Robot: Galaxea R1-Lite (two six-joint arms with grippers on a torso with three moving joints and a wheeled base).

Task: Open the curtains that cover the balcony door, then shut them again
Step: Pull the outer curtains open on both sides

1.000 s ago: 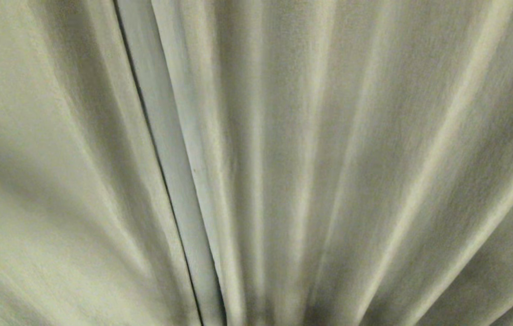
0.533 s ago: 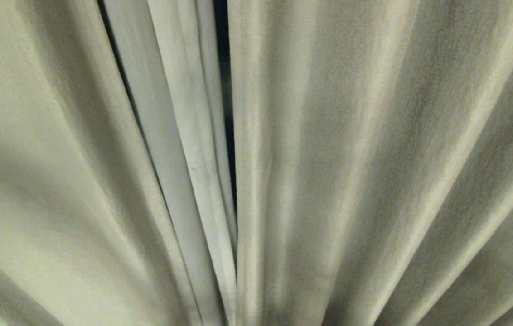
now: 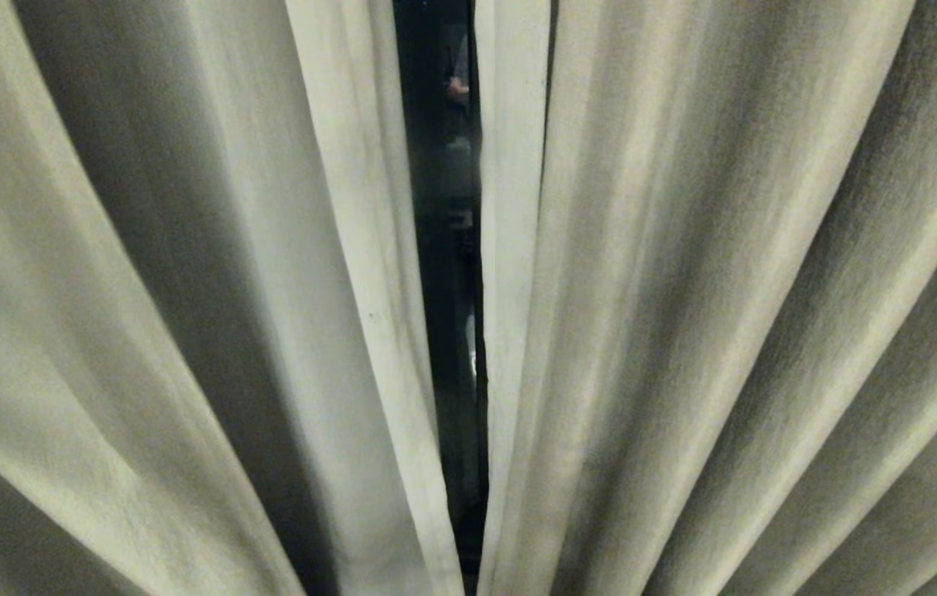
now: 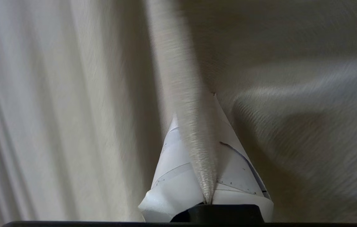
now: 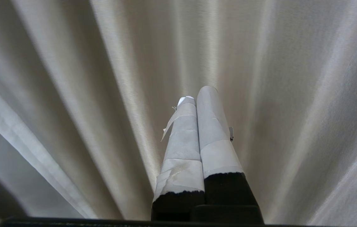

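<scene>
In the head view, the curtains (image 3: 684,331) fill nearly the whole picture, two cream panels with soft vertical pleats fanning out toward the top. Between them runs a narrow dark gap, wider at the top and pinching to almost nothing at the bottom, and through it shows a strip of the balcony door (image 3: 445,273), dark, with dim shapes in the glass that are too faint to make out. Neither arm shows in this view. In the left wrist view, the left tool (image 4: 210,132) has its white-wrapped fingers (image 4: 178,170) closed on a fold of curtain: a ridge of the woven cloth runs down between them to the base of the jaws, and the fabric beside it is pulled into slanting creases that spread away from the grip. In the right wrist view, the right tool (image 5: 199,104) points at the pleated curtain with its two taped fingers pressed flat together, nothing between them, the tips close to the cloth; whether they touch it cannot be told. No brand, label or readable writing appears in any view.
</scene>
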